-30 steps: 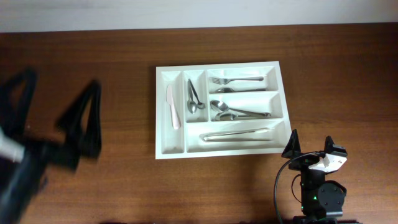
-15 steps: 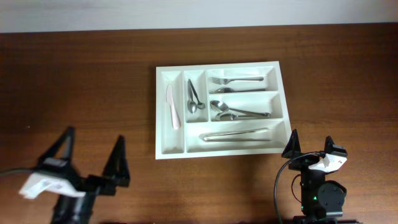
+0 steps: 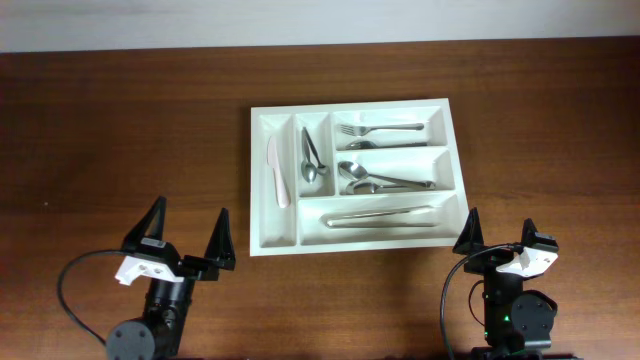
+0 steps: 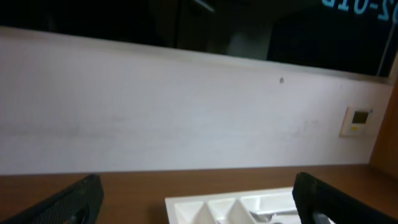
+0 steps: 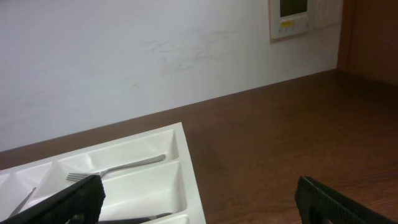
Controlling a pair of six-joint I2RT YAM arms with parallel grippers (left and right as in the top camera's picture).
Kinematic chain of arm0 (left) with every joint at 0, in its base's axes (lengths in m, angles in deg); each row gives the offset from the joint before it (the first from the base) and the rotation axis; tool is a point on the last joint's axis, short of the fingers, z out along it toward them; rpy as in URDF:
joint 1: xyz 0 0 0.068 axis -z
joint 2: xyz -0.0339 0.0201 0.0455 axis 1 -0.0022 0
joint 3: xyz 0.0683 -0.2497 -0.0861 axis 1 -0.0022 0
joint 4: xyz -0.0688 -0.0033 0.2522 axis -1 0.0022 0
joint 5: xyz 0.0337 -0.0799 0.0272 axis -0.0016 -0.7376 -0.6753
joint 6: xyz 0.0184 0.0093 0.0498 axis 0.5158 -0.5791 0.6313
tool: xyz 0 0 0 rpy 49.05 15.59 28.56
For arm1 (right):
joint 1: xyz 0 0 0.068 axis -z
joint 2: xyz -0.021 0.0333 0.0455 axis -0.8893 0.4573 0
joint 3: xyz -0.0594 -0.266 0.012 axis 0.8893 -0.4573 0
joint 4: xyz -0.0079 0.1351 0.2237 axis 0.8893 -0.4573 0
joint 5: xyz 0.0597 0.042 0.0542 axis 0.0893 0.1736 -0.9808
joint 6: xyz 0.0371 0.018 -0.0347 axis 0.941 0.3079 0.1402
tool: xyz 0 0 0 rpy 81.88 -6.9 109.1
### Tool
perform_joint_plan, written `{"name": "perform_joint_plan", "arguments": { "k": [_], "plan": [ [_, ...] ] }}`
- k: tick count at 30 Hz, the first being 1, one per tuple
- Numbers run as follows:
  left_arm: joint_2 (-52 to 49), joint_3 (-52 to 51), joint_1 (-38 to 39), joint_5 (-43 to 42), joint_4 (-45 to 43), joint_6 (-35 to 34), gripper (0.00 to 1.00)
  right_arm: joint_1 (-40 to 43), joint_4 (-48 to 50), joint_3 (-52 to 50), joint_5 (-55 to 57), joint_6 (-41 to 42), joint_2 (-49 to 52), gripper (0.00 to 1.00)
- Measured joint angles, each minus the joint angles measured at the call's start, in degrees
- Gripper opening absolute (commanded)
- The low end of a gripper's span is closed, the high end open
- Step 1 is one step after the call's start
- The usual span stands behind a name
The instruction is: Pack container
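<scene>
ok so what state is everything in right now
container, flat on table, cutlery in all five compartments
white knife, lying in leftmost narrow compartment
forks, lying in top long compartment
spoons, lying in middle long compartment
long metal utensil, lying in bottom long compartment
left gripper, fingers open, empty
right gripper, fingers open, empty

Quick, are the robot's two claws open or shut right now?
Left gripper: open, holding nothing.
Right gripper: open, holding nothing.

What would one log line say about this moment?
left gripper: open, empty | right gripper: open, empty | container: holds cutlery
</scene>
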Motion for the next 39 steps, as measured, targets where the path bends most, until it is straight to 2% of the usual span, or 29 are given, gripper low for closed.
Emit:
{"name": "perform_joint_plan", "arguments": {
  "k": [5, 13, 20, 29, 39],
  "plan": [
    [0.11, -6.10, 0.00, 0.00, -6.43, 0.00, 0.99, 0.00, 0.00, 0.00, 0.00, 0.02, 0.00, 0.99],
    [4.07, -10.19, 0.00, 2.84, -7.21, 0.00, 0.99, 0.00, 0.00, 0.00, 0.00, 0.02, 0.00, 0.99],
    [7.26, -10.62, 0.00, 9.88, -5.49, 0.00, 0.99, 0.00, 0.00, 0.00, 0.00, 0.02, 0.00, 0.99],
    [7.54, -10.67, 0.00, 24.39, -1.36, 0.00, 0.99, 0.00, 0.00, 0.00, 0.02, 0.04, 0.00, 0.99],
    [7.54, -10.69, 0.00, 26.12, 3.87, 0.02, 0.99, 0.00, 0.00, 0.00, 0.00, 0.02, 0.00, 0.99]
  ]
}}
